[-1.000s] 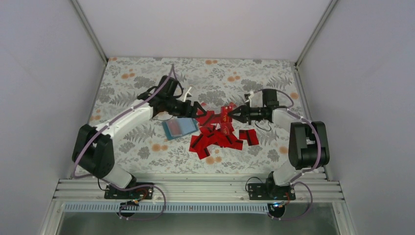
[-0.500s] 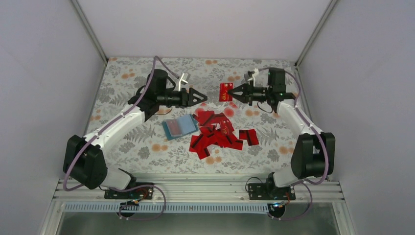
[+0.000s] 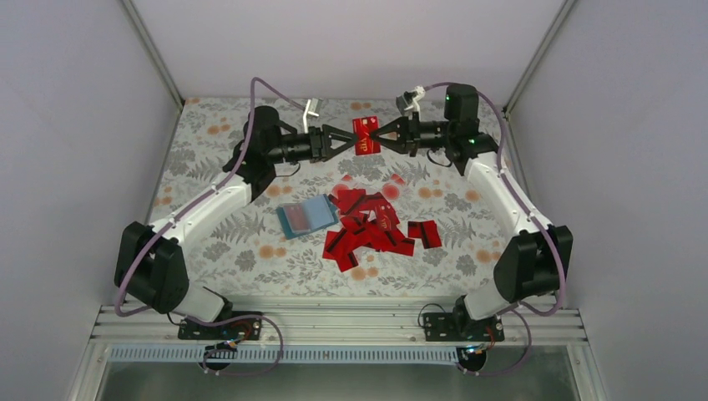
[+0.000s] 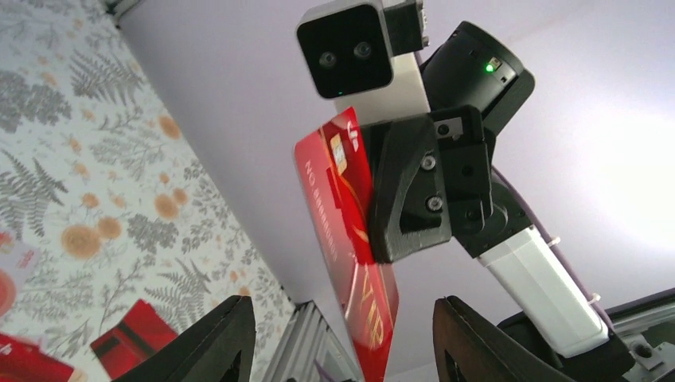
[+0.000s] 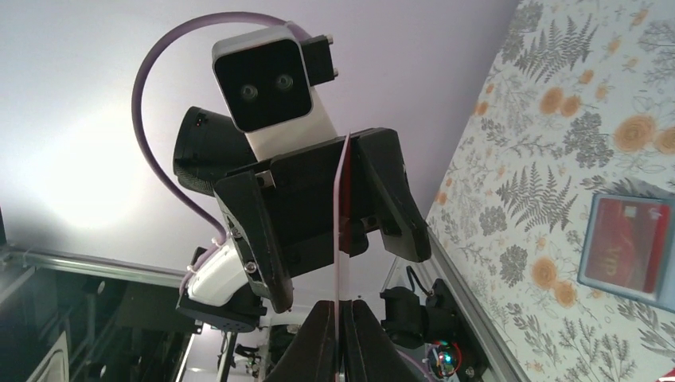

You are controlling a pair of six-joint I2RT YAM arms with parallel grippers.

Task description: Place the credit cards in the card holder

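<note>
My right gripper (image 3: 380,138) is shut on one long edge of a red credit card (image 3: 365,136), held high over the far part of the table. Seen edge-on in the right wrist view, the card (image 5: 343,208) rises from between my closed right gripper (image 5: 340,338). My left gripper (image 3: 347,142) stands open around the card's other long edge; its fingers (image 4: 227,338) flank the card (image 4: 354,263) without touching it. Several more credit cards (image 3: 371,230) lie heaped mid-table. Left of the heap lies the teal card holder (image 3: 306,216), open, showing a red card inside (image 5: 629,243).
The table has a floral cloth (image 3: 242,242) and grey walls on three sides (image 3: 75,125). An aluminium rail (image 3: 334,322) with both arm bases runs along the near edge. Two cards (image 3: 424,234) lie a little right of the heap.
Both arms rose and swung toward the back. The right one lifted a card from the pile; the left gripper came around the card's free long edge and its jaws narrowed.
</note>
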